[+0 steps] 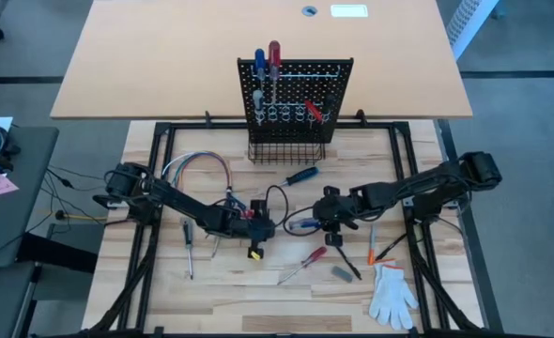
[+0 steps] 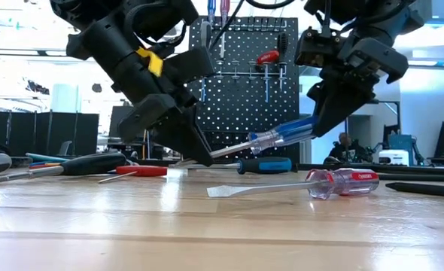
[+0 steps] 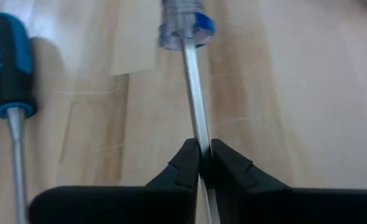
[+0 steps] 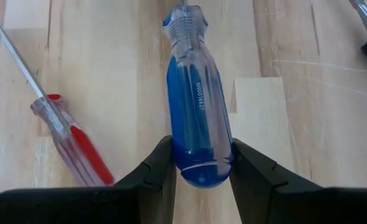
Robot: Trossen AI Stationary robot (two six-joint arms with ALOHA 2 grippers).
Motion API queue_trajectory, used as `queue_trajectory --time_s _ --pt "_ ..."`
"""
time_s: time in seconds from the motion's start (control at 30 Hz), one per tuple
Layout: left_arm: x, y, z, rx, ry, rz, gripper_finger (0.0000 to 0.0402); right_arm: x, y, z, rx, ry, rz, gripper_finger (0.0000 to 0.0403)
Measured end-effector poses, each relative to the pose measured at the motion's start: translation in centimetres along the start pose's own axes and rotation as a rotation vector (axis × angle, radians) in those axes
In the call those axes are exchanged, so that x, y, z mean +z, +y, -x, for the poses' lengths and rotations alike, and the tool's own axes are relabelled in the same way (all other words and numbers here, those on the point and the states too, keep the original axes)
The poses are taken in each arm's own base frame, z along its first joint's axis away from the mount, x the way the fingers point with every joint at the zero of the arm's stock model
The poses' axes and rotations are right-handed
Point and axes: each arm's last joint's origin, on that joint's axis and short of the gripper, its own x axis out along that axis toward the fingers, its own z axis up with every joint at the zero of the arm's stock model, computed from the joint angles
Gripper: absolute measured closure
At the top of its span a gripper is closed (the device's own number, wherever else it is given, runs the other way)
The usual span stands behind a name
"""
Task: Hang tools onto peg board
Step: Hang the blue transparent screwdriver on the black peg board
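Wooden table (image 1: 258, 291) carries the work; the peg board (image 1: 296, 89) stands upright at its far edge, centred, with a wire basket (image 1: 286, 150) at its foot, two screwdrivers, one red-handled and one blue-handled, standing up at its top, and another red-handled tool hung in the ring row. Left arm reaches in from the left side, right arm from the right; they meet near table centre. Blue clear-handled screwdriver (image 2: 282, 135) is held off the surface between them, tilted, handle end higher. Right gripper (image 4: 199, 163) grasps the butt of its handle, fingers against both sides. Left gripper (image 3: 199, 163) is clenched on the bare metal shaft, fingertips pinching it. Loose on the table: black-and-blue screwdriver (image 1: 300, 176) near the basket, red clear-handled screwdriver (image 2: 335, 183) toward the front, an orange-handled tool (image 1: 372, 242) right of centre, white glove (image 1: 391, 293) at front right, loop of coloured wires (image 1: 197, 167) at left.
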Motion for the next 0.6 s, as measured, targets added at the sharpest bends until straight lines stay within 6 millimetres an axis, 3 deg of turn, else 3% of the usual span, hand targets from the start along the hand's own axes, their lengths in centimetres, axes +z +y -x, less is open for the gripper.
queue_trajectory --time_s 0.2,0.37,0.6 --pt "-0.2 0.2 0.0 0.051 0.026 -0.001 0.0392 -0.3 0.0 0.2 0.025 0.041 0.029 0.0253" --pt "-0.8 0.2 -0.1 0.049 0.068 -0.012 0.0397 -0.9 -0.1 1.5 0.038 0.061 0.026 0.0213" --pt "-1.8 0.4 -0.1 0.115 0.011 0.046 0.0398 -4.5 -0.1 2.4 0.055 -0.048 -0.088 0.0189"
